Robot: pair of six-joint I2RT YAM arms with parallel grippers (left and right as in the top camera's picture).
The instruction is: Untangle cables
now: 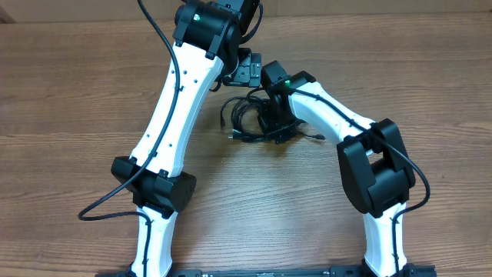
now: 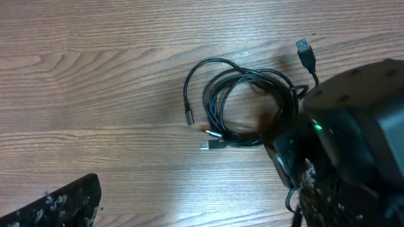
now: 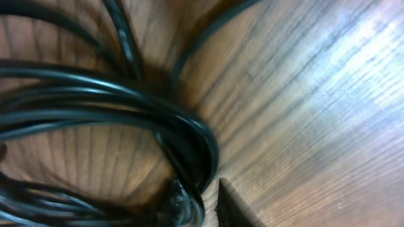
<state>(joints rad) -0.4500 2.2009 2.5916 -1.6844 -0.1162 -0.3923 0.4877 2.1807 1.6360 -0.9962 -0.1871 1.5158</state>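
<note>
Cables (image 1: 240, 117) are laid in a coiled bunch on the wood table (image 1: 69, 85), just above the middle of the overhead frame. The left gripper (image 1: 247, 75) is held wide apart, a little higher in the frame. The right gripper (image 1: 275, 131) is pinched shut on the bunch's right side.

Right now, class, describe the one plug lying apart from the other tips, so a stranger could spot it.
In the left wrist view, find the coil of cables on the wooden table. Three silver tips cluster at its left; this plug lies alone at the upper right, near the right arm.
</note>
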